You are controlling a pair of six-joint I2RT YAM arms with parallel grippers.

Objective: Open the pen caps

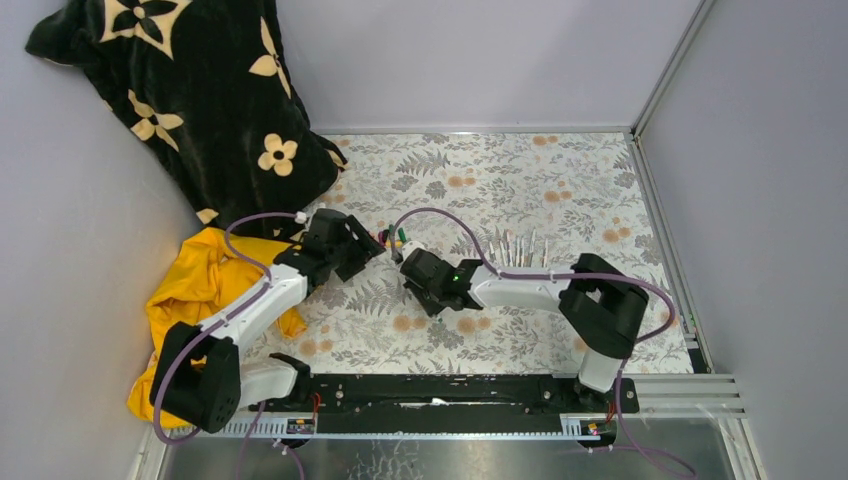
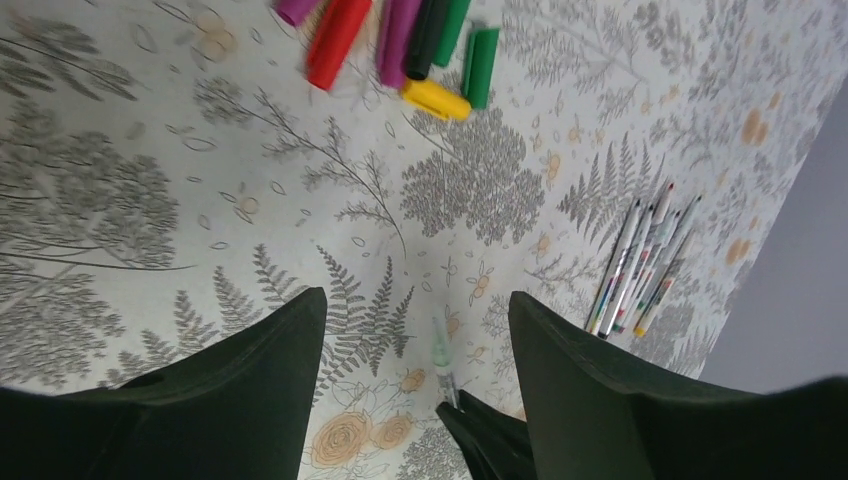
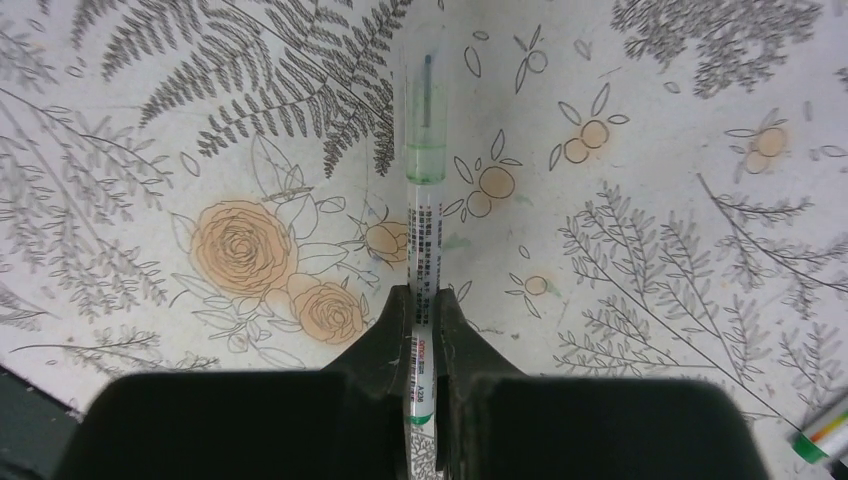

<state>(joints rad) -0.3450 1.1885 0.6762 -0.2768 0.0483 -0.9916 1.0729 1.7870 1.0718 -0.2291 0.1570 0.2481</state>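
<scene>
Several loose pen caps (image 2: 338, 40) in red, magenta, black, green and yellow lie together on the floral cloth, at the top of the left wrist view; they also show in the top view (image 1: 390, 238). My right gripper (image 3: 425, 300) is shut on a thin white pen (image 3: 424, 230) whose far end is translucent pale green, with no opaque cap on it. My left gripper (image 2: 418, 300) is open and empty, its fingers still above and short of that pen's tip (image 2: 442, 352). In the top view the two grippers face each other, left (image 1: 378, 247) and right (image 1: 405, 253).
A row of several thin white pens (image 2: 645, 262) lies to the right, also in the top view (image 1: 520, 250). A black flowered blanket (image 1: 200, 90) and a yellow cloth (image 1: 200, 285) lie at the left. Grey walls enclose the table (image 1: 560, 180).
</scene>
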